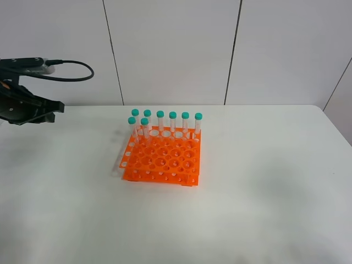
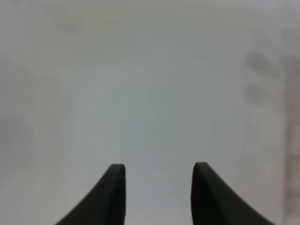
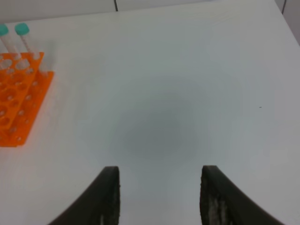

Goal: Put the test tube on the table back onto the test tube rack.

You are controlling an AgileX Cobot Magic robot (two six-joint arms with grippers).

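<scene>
I scan the table (image 1: 264, 181) for a loose test tube and find none in any view; what I see is eight capped tubes (image 1: 160, 122) standing upright in the orange test tube rack (image 1: 162, 157), six along the back row and two just in front of them at the left end. I can't tell which is the task's one (they all look alike), so I judge it already sits in the rack and the step in hand is only backing off and parking. The left gripper (image 1: 55, 108) hangs at the far left edge, well apart from the rack; its wrist view is a blurred white with the pincer (image 2: 159, 165) parted fairly narrowly and nothing between the tips. The right gripper (image 3: 159, 168) doesn't show in the high view; its wrist camera shows it over bare table with the jaws set wider and empty, the rack off to one side and two green caps at the frame's edge. To do this well I'd keep both arms high and away from the rack, since the caps stand tall above the grid and a sideways brush could tip a tube or shove the light rack. I'd leave both pincers empty and not closing on anything. I'd check from the high view that each tube sits straight and seated in its hole; from here they look upright, though the clear bodies are hard to read against the white wall
</scene>
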